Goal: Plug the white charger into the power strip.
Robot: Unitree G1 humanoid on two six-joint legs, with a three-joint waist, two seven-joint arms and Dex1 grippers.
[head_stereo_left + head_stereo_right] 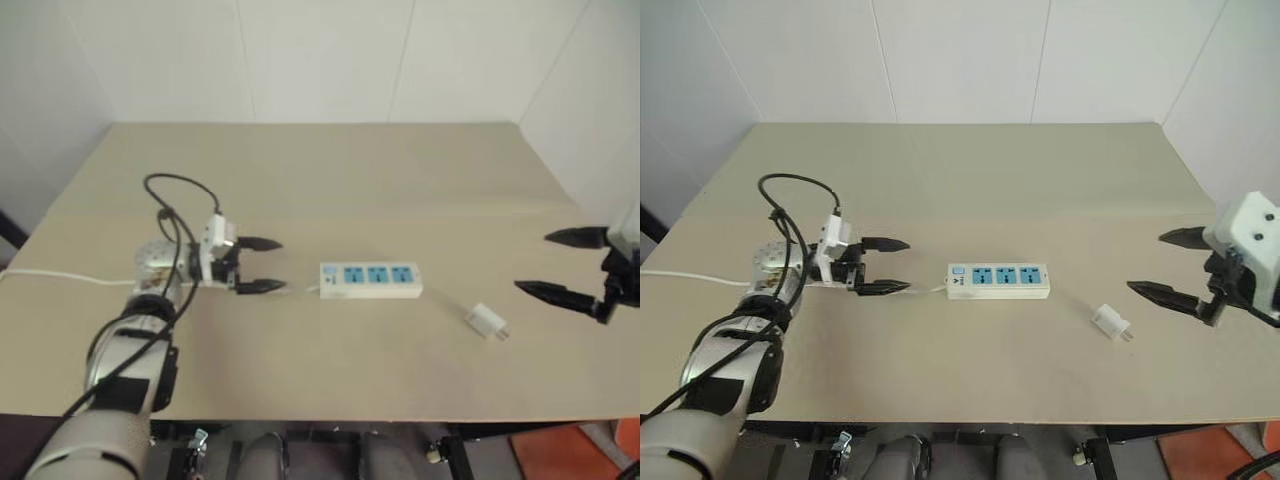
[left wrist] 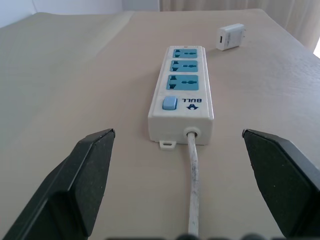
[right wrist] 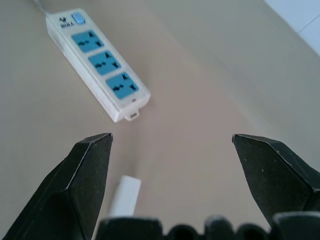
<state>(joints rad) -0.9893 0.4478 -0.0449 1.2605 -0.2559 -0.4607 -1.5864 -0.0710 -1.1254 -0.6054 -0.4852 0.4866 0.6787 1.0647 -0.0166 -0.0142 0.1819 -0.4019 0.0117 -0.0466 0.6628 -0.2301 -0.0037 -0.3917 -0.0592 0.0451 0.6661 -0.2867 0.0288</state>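
Both spread wide and empty, the left gripper [image 1: 262, 265] faces the power strip's [image 1: 371, 280] switch end. Nearby, the white charger [image 1: 487, 321] lies between the strip and the right gripper [image 1: 560, 264].

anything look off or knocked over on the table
Nothing stands out. The power strip lies flat with its sockets up, the white charger lies loose on its side just off the strip's end, and both end effectors are open, clear of both.
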